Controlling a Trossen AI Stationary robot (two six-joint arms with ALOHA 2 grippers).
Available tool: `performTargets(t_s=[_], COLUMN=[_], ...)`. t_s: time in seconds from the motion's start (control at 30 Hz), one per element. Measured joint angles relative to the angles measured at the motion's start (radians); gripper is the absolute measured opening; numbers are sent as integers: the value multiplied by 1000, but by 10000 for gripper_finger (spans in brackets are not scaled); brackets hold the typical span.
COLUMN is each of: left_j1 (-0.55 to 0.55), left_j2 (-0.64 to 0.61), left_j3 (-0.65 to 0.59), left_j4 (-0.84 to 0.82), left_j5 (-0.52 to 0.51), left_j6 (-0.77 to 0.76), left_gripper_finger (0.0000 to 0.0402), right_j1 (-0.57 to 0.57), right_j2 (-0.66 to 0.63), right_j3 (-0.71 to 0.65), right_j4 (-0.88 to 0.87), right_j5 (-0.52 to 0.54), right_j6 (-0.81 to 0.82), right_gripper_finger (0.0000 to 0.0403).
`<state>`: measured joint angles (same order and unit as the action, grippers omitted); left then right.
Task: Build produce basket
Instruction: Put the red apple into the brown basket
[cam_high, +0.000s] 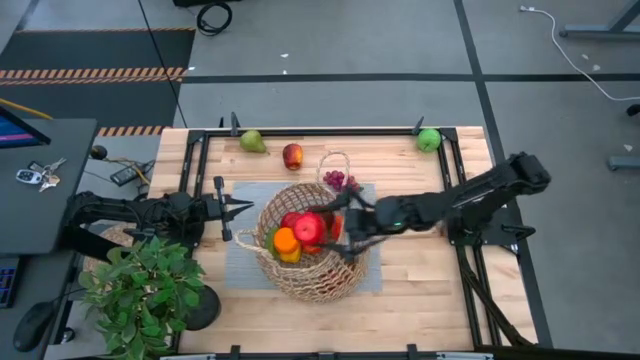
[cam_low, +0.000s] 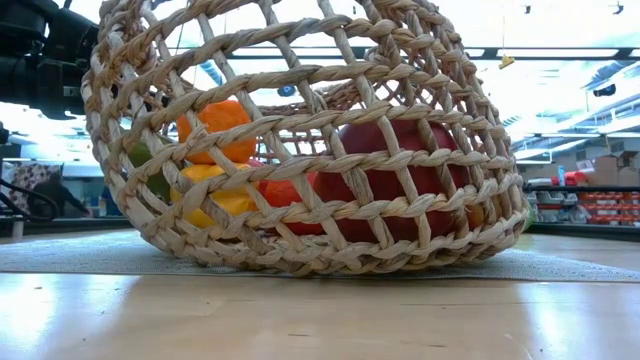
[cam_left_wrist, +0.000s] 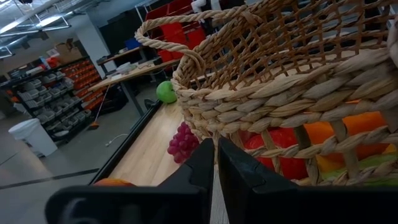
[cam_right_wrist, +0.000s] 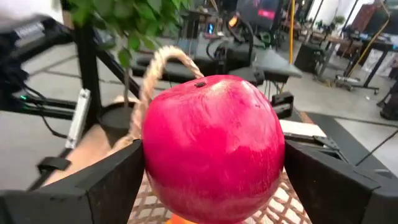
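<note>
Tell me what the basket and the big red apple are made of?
The basket looks like woven tan wicker: twisted strands with open gaps. The red apple looks like smooth plastic, probably; its skin is even and slightly shiny between the right gripper fingers.

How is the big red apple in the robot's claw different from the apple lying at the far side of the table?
The red apple is held between the right gripper fingers above the basket; the small apple lies on the bare wooden table, untouched. The held one is plain deep red; the other is red with a yellowish side. The held one looks clearly bigger. Both are round toy apples.
</note>
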<state>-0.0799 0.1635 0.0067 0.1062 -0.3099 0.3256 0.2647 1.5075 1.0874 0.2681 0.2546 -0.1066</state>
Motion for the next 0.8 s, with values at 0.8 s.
performTargets(t_s=[0.8], left_j1=[0], left_j2=[0], left_j3=[0], left_j4=[0], left_j5=[0], left_j6=[0], left_gripper_finger=[36], right_j1=[-123], right_j2=[318], right_j3=[322], right_j4=[-477], right_j5=[-15], right_j6=[14], right_gripper_finger=[378])
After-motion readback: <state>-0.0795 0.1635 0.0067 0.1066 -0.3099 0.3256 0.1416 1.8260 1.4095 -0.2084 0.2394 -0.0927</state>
